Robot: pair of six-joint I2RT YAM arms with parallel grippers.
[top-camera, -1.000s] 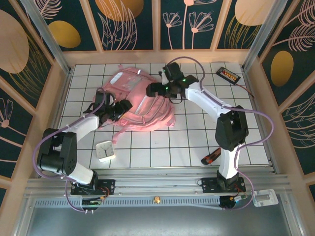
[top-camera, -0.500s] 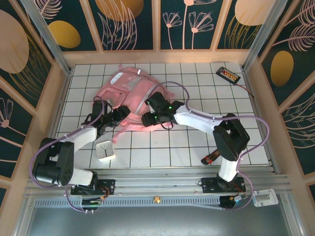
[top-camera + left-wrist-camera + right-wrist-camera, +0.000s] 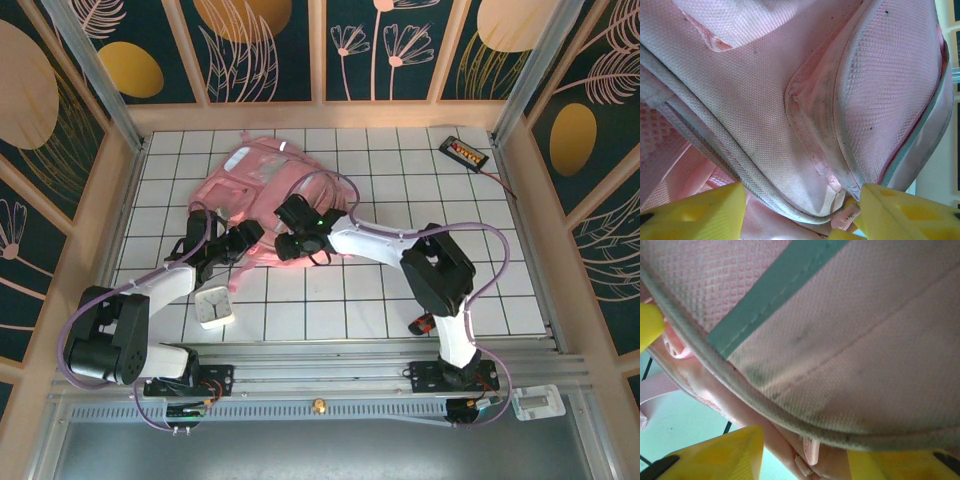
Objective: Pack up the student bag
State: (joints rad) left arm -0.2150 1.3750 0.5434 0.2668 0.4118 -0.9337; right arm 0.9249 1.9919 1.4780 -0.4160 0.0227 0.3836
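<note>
- student bag [image 3: 262,172]: pink woven fabric, teal strip, grey piping
- table [image 3: 420,190]: white tiles, dark grid lines
- walls [image 3: 280,75]: dark teal, orange ovals, pale leaf outlines
- fingers [image 3: 695,212]: yellow

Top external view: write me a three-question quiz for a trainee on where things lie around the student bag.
1. True or false: the left gripper and right gripper both meet the student bag at its near edge.
2. What stands on the table just nearer than the left gripper? A white square clock; B blue mug; C green book.
3. Fill in: the black device lies in the table's far ___ corner.
Key: 1 true; 2 A; 3 right.
</note>
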